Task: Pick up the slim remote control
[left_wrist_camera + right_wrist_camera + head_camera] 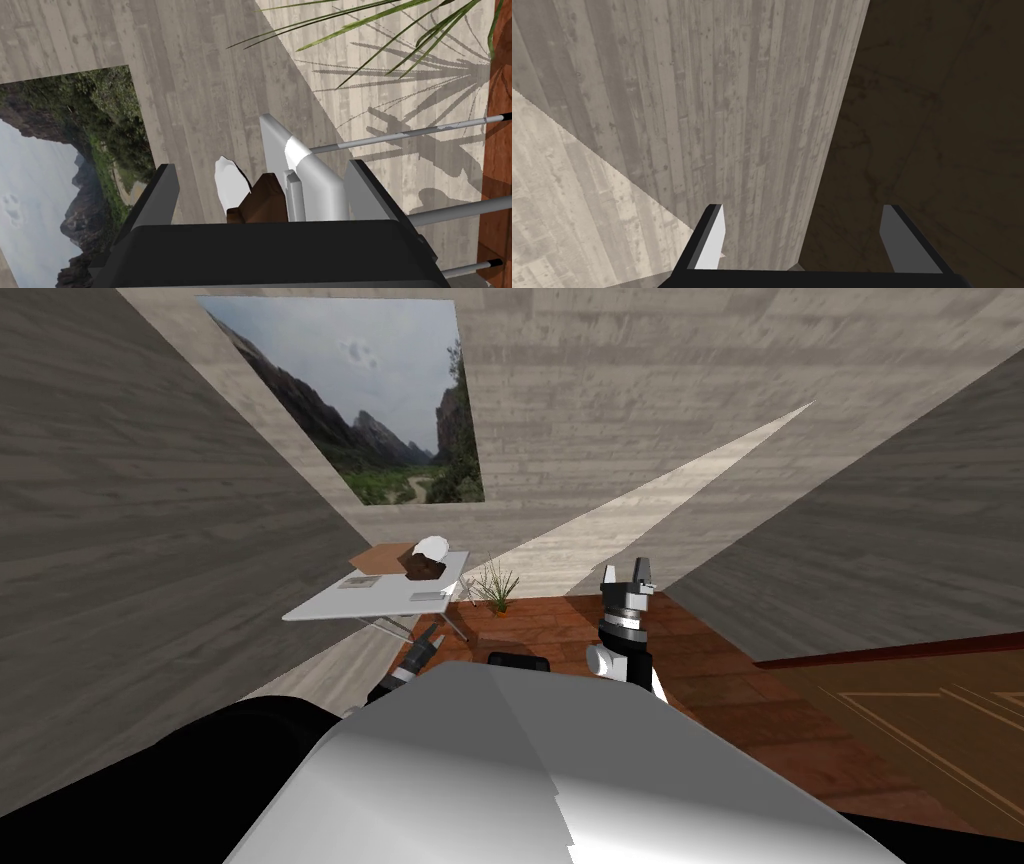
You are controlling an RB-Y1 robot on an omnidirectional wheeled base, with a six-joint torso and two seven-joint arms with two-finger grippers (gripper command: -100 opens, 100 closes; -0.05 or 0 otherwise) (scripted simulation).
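A white folding table stands by the wall ahead on my left. On its near end lies a slim, flat, light grey remote control; the left wrist view shows it as a thin grey slab on the tabletop, seen edge-on. My left gripper is low, still well short of the table's near edge, open and pointing at the remote, apart from it. My right gripper is raised to the right, open with nothing between its fingers.
Behind the remote sit a dark brown lump with a white top, a brown board and a flat grey rectangle. A potted plant stands right of the table. Thin table legs stick out below the tabletop.
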